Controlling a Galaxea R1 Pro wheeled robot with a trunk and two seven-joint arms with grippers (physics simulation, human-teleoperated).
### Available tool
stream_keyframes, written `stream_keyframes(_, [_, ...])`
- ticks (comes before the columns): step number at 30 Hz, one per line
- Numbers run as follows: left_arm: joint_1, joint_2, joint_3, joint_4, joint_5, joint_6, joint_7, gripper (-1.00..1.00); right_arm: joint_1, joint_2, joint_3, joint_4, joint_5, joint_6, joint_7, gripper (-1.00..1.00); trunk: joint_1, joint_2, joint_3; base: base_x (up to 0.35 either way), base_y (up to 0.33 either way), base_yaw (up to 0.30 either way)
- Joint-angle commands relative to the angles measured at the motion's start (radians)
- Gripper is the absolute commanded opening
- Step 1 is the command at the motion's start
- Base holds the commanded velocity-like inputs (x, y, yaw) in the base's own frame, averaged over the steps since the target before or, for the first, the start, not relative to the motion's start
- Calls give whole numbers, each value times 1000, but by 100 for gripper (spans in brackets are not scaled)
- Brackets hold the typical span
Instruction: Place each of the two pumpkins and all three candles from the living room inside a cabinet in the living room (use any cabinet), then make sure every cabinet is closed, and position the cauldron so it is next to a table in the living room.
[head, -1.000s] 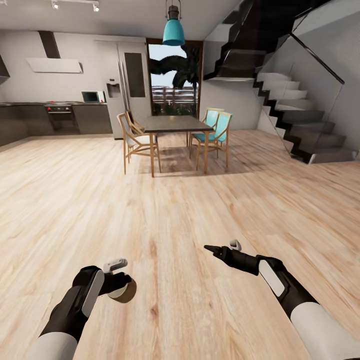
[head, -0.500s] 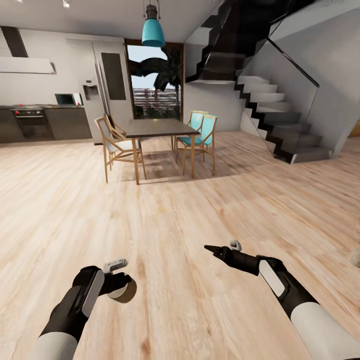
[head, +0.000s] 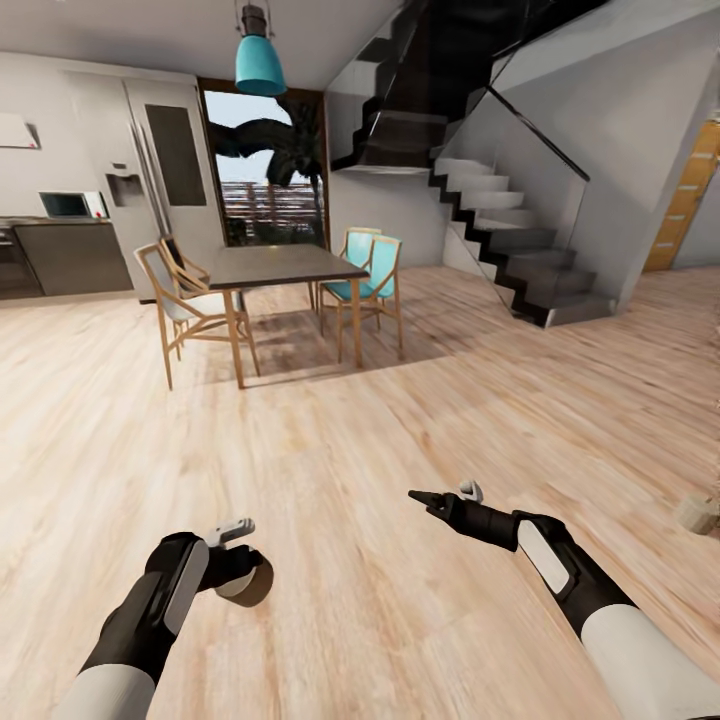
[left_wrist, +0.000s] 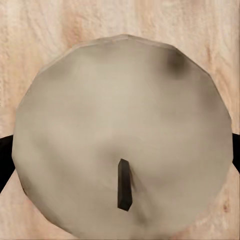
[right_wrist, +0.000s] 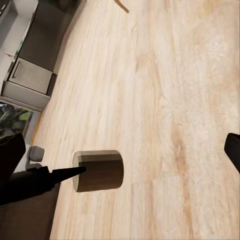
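Observation:
My left gripper (head: 240, 558) hangs low over the wooden floor, shut on a candle (head: 256, 586), a short stub with brown sides and a pale top. Up close, the candle's pale round top (left_wrist: 125, 125) with its dark wick sits between the two black fingers. My right gripper (head: 443, 494) is open and holds nothing, its fingers (right_wrist: 60, 175) spread wide. A brown candle (right_wrist: 100, 171) shows past one fingertip in the right wrist view. Another small pale stub, probably a candle (head: 697, 513), stands on the floor at the far right edge. Pumpkins, cabinet and cauldron are out of view.
A dark dining table (head: 285, 265) with wooden and teal chairs (head: 372, 275) stands ahead at the left. A dark staircase (head: 510, 240) with a glass rail rises at the right. Kitchen units (head: 70, 258) line the far left wall. Open wooden floor lies between.
The whole picture has shifted left, so the camera has turned right. The small stub at the right edge has come further into view. Both arms keep their poses.

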Motion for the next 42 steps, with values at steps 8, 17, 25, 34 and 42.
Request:
stream_keyframes(8, [0,-2,-1,-1,8,2,9,-100,-1,0,2,-1,-8,4,0,100,0,0,0,326,158,-34])
stream_keyframes(17, [-1,-3,-3,0,8,2,9,-100,-1,-1,-34,0,-6,4,-2,100,0,0,0,326,158,0])
stream_keyframes(25, [-1,-3,-3,1,8,2,9,-100,-1,-1,-35,-1,-7,4,-2,100,0,0,4,326,158,-84])
stream_keyframes(34, [0,-3,-6,3,9,2,9,-100,-1,-1,-37,0,-7,4,-3,100,0,0,14,313,159,-218])
stream_keyframes(42, [-1,-3,-6,4,10,3,6,-100,-1,-1,-39,4,-7,4,-3,100,0,0,23,68,45,-222])
